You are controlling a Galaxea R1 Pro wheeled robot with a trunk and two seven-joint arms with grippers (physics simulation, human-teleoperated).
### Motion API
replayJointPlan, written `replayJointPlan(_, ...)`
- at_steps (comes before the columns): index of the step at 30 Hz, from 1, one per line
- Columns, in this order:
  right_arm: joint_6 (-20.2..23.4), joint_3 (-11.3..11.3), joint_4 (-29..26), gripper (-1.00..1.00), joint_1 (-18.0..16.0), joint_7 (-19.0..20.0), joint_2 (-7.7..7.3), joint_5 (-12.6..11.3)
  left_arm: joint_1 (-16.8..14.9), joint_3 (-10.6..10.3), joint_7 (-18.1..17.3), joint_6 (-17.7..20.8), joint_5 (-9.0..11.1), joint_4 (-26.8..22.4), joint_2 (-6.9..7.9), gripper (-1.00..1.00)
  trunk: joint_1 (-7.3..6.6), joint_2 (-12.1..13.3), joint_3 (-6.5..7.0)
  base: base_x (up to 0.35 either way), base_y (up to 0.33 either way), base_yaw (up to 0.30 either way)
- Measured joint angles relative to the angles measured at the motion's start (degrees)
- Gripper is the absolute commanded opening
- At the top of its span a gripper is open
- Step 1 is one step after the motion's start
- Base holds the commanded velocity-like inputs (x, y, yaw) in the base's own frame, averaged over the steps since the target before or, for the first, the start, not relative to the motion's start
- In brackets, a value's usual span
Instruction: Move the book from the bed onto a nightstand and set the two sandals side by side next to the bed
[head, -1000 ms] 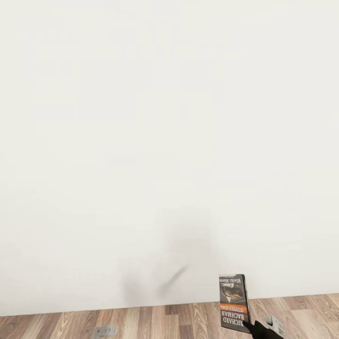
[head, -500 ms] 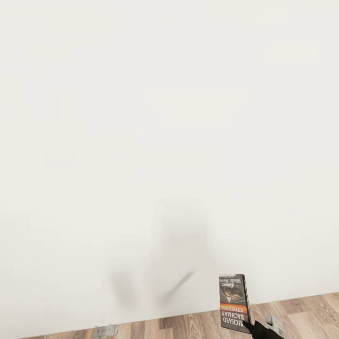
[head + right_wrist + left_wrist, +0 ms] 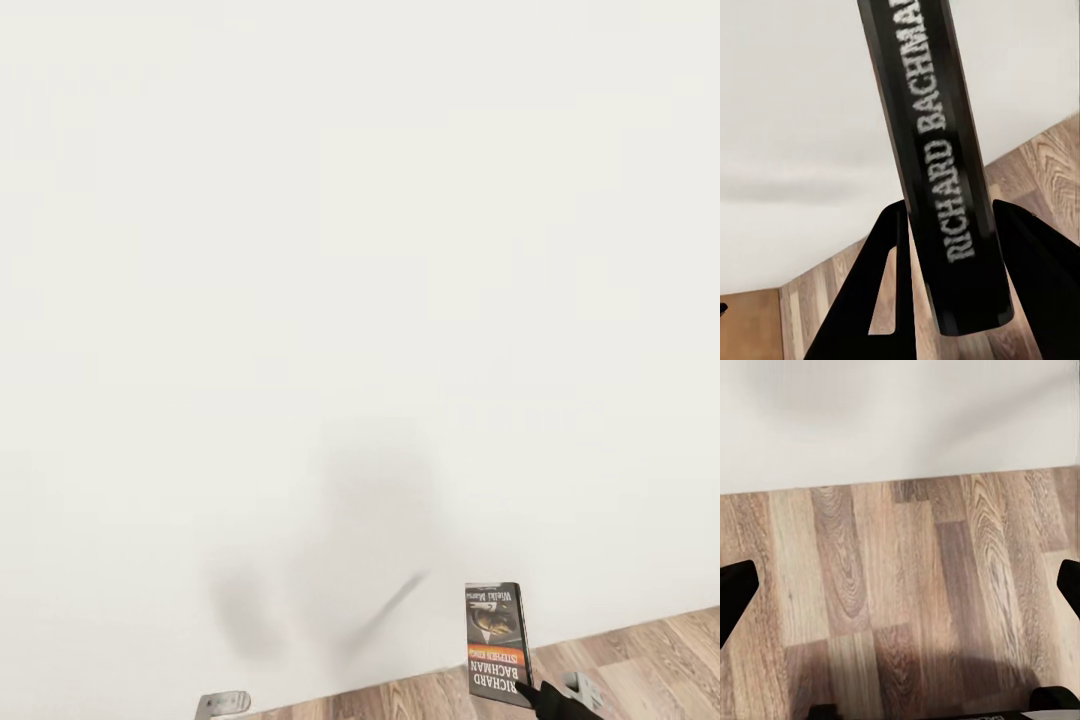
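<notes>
- right hand (image 3: 945, 300) clamped on the book (image 3: 497, 644), held upright and upside down facing a white wall (image 3: 350, 250)
- left hand (image 3: 900, 592) has its fingers spread wide above the plank floor (image 3: 907, 607)

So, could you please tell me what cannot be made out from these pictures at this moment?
- Head view: the right claw is cut off by the bottom edge, below the book it holds.
- Head view: the left claw shows as a grey tip at the bottom edge; its jaws can't be judged there.
- Right wrist view: the book's cover faces away; the spine shows.
- Where the robot stands in the room: the views give white wall and plank floor.
</notes>
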Motion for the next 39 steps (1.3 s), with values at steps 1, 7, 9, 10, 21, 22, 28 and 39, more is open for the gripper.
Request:
replayJointPlan(1, 0.0, 0.0, 0.0, -1.00, 0.0, 0.0, 0.00, 0.0, 0.0, 0.0, 0.0, 0.0, 0.0, 0.0, 0.00, 1.00, 0.00, 0.0, 0.00, 0.002, 0.000, -0.251)
replayJointPlan(7, 0.0, 0.1, 0.1, -1.00, 0.0, -0.1, 0.03, 0.0, 0.0, 0.0, 0.0, 0.0, 0.0, 0.0, 0.00, 1.00, 0.00, 0.0, 0.00, 0.000, 0.000, -0.254)
replayJointPlan(9, 0.0, 0.0, 0.1, -1.00, 0.0, -0.1, 0.03, 0.0, 0.0, 0.0, 0.0, 0.0, 0.0, 0.0, 0.00, 1.00, 0.00, 0.0, 0.00, 0.000, 0.000, -0.266)
replayJointPlan(10, 0.0, 0.1, 0.1, -1.00, 0.0, -0.1, 0.02, 0.0, 0.0, 0.0, 0.0, 0.0, 0.0, 0.0, 0.00, 1.00, 0.00, 0.0, 0.00, 0.000, 0.000, -0.269)
replayJointPlan(21, 0.0, 0.1, 0.1, -1.00, 0.0, -0.1, 0.03, 0.1, 0.0, 0.0, 0.0, 0.0, 0.0, 0.0, 0.00, 1.00, 0.00, 0.0, 0.00, 0.000, 0.000, -0.281)
replayJointPlan(22, 0.0, 0.2, 0.1, -1.00, 0.0, -0.1, 0.04, 0.1, 0.0, 0.0, 0.0, 0.0, 0.0, 0.0, 0.00, 1.00, 0.00, 0.0, 0.00, 0.000, 0.000, -0.289)
replayJointPlan(28, 0.0, 0.2, 0.1, -1.00, 0.0, -0.1, 0.06, 0.1, 0.0, 0.0, 0.0, 0.0, 0.0, 0.0, 0.00, 1.00, 0.00, 0.0, 0.00, 0.000, 0.000, -0.291)
replayJointPlan(39, 0.0, 0.3, 0.1, -1.00, 0.0, -0.1, 0.06, 0.1, 0.0, 0.0, 0.0, 0.0, 0.0, 0.0, 0.00, 1.00, -0.02, 0.0, 0.00, 0.064, 0.000, -0.295)
